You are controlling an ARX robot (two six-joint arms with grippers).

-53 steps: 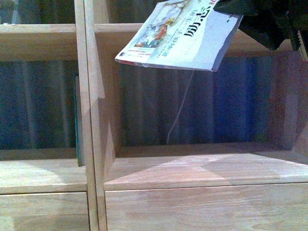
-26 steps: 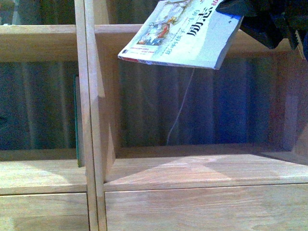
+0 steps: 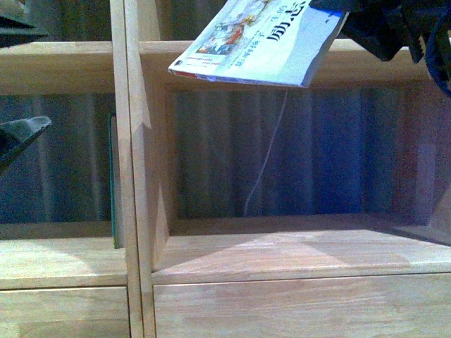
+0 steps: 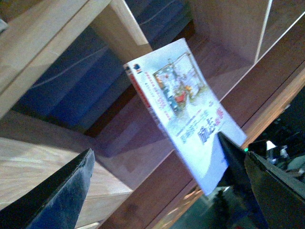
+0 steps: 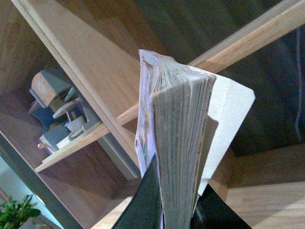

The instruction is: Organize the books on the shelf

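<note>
Right gripper (image 3: 344, 15) clamped on paperback (image 3: 261, 42), tilted at top of shelf (image 3: 134, 176) right compartment. Left gripper (image 3: 39, 74) fingers apart, at left compartment. Green book (image 3: 111, 179) upright there.

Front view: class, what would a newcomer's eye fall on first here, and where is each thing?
A bright cartoon-covered paperback hangs tilted before the top of the right compartment of the shelf, pinched at one corner by the right gripper. A thin green book stands upright at the right side of the left compartment. The left gripper is open at the far left edge.
</note>
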